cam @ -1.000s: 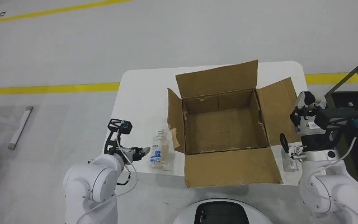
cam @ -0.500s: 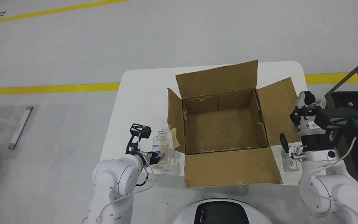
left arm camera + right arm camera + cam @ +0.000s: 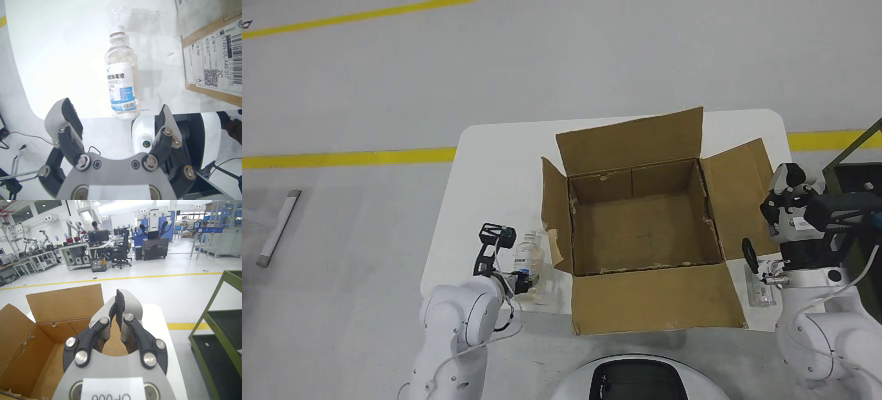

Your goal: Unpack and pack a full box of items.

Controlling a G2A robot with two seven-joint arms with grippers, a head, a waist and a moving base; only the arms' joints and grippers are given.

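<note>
A clear plastic bottle (image 3: 122,75) with a white cap and a white and blue label lies on the white table (image 3: 492,190), left of the open cardboard box (image 3: 642,232). The same bottle (image 3: 528,264) reaches the table's front edge. My left gripper (image 3: 117,113) is open just short of the bottle's base, with nothing between its fingers. My left gripper (image 3: 514,282) sits at the table's front left edge. The box looks empty inside, flaps spread. My right gripper (image 3: 118,303) is shut on nothing, held just right of the box's right flap (image 3: 737,185).
A small clear item (image 3: 760,290) lies on the table near the front right corner, beside the box's front flap (image 3: 657,300). A green cart (image 3: 225,323) stands to the right of the table. Bare table lies behind and left of the box.
My left arm has swung right along the table's front edge and brought its open gripper up to the bottle's base. The right arm and the box have not moved.
</note>
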